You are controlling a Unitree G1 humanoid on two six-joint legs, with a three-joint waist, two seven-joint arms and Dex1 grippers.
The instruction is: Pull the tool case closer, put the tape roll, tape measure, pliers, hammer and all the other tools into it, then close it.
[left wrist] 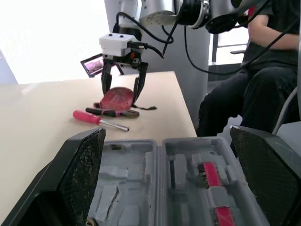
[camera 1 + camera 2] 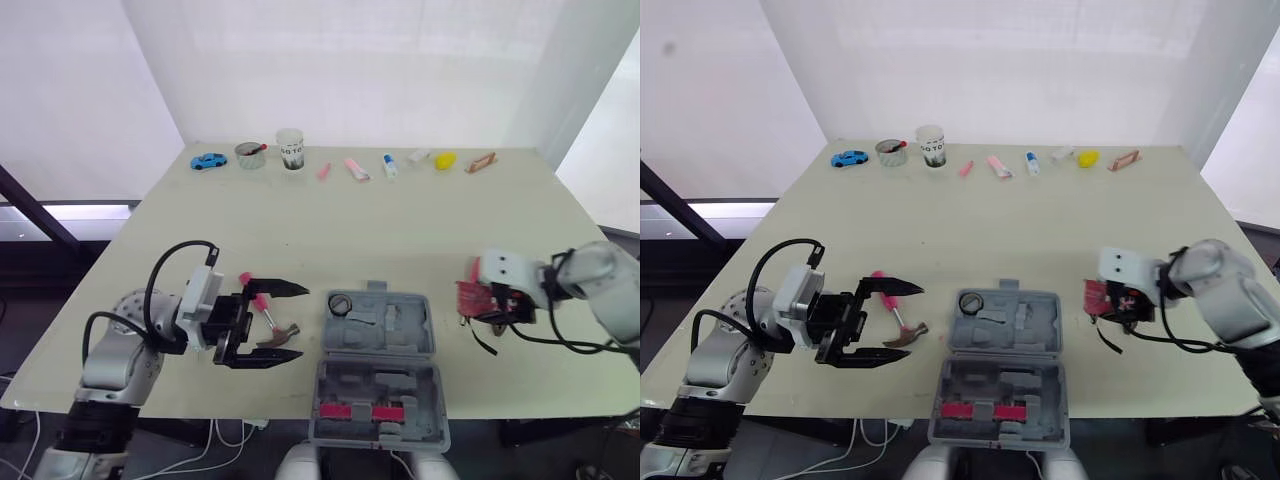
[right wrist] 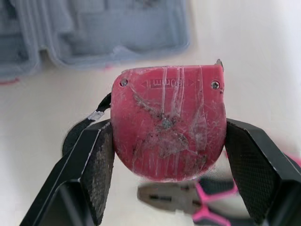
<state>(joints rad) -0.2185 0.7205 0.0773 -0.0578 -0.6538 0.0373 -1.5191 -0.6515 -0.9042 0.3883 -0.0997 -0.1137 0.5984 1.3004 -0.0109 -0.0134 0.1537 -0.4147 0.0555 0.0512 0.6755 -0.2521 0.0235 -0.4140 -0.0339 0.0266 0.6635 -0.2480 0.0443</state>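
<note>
The grey tool case [image 2: 378, 345] lies open near the front edge, with a tape roll [image 2: 340, 303] in its far-left corner and a red-handled tool [image 2: 365, 411] in the near half. My left gripper [image 2: 303, 322] is open, its fingers pointing sideways, high above the pink-handled hammer [image 2: 262, 305] lying left of the case. Right of the case, my right gripper [image 3: 167, 136] is shut on the scuffed red tape measure [image 3: 167, 122], just above the pink-handled pliers [image 3: 188, 197]. A red screwdriver [image 1: 99, 120] lies beside the pliers.
Along the far edge stand a blue toy car [image 2: 208, 161], a bowl [image 2: 250, 155], a cup [image 2: 290, 149], some pink items and a yellow object [image 2: 445, 160]. A seated person [image 1: 254, 70] is beyond the table's right side.
</note>
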